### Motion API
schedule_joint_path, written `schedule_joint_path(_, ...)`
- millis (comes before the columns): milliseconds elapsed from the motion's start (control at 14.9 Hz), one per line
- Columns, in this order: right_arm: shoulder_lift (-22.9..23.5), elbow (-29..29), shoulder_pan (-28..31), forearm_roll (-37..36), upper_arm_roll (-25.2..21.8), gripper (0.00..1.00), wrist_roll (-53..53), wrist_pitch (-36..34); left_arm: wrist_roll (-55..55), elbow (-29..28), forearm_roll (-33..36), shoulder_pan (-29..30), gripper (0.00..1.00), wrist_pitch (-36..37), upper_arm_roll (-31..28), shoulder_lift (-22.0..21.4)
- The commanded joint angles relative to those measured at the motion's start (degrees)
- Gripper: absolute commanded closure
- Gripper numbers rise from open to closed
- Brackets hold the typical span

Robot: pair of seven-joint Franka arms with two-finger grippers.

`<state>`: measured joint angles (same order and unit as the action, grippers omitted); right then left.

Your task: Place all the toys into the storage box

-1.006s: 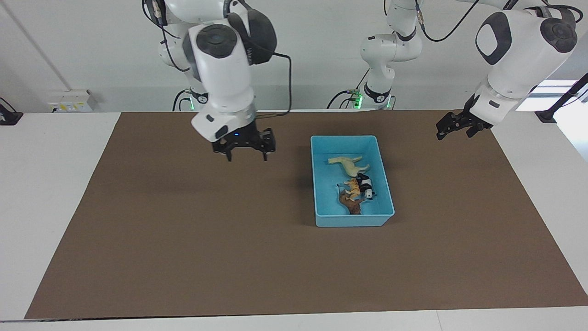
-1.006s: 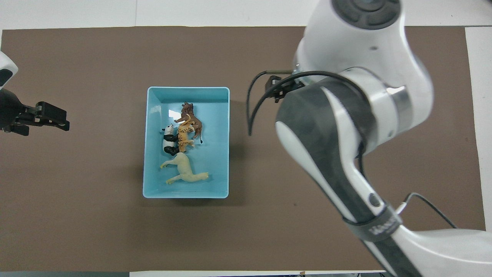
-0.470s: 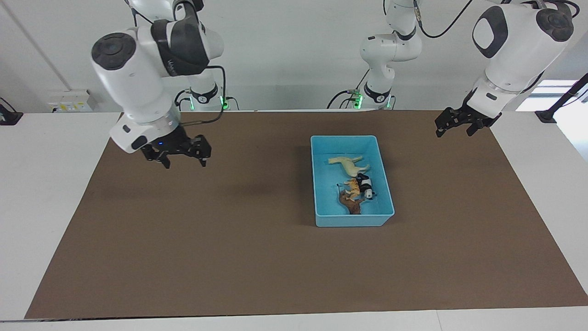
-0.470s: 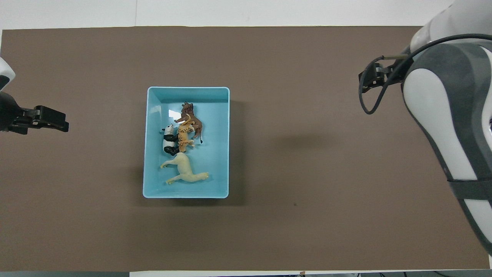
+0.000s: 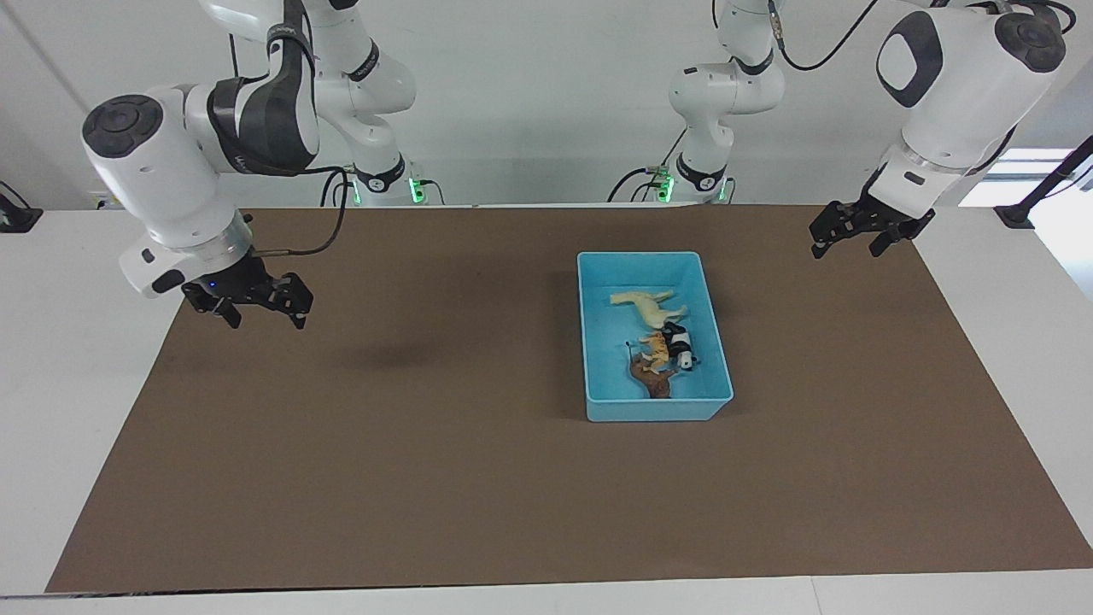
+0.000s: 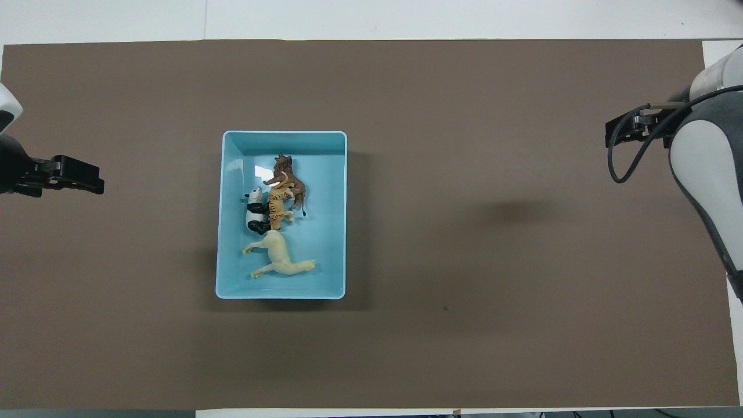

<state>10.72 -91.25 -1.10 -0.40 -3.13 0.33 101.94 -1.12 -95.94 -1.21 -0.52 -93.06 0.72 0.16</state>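
Observation:
The light blue storage box (image 5: 640, 256) stands on the brown mat, also in the overhead view (image 6: 284, 133). All the toys lie in it: the pale yellow horse (image 5: 646, 306) (image 6: 278, 255), the orange tiger (image 5: 656, 348) (image 6: 278, 208), the brown lion (image 5: 651, 380) (image 6: 287, 177) and the panda (image 5: 680, 348) (image 6: 254, 212). My right gripper (image 5: 265, 323) is open and empty above the mat's edge at the right arm's end. My left gripper (image 5: 845, 249) (image 6: 81, 180) is open and empty above the mat's edge at the left arm's end.
The brown mat (image 5: 427, 478) covers most of the white table (image 5: 68, 359). Nothing else lies on the mat. The right arm's bulk (image 6: 708, 174) fills one edge of the overhead view.
My right arm has swung from beside the box out to the right arm's end of the table, gripper empty. The left gripper has barely moved. The toys lie as before.

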Motion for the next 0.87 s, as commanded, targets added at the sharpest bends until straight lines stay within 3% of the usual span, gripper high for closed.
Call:
schedule_joint_path(0, -2.36, -0.95, 1.36, -1.0, 1.02, 0.0, -1.64, -1.82, -0.46, 0.23, 0.5, 0.08, 0.0, -0.63, -0.11, -0.16)
schedule_joint_path(268, -2.72, 2.3, 1.89, -0.83, 1.02, 0.0, -1.91, -6.48, -0.73, 0.32, 0.59, -0.09, 0.0, -0.45, -0.19, -0.16)
schedule_joint_path(805, -2.99, 3.09, 1.89, -0.74, 0.94, 0.0, -1.91, -10.0, -0.64, 0.14, 0.59, 0.0, 0.0, -0.89, -0.19, -0.15)
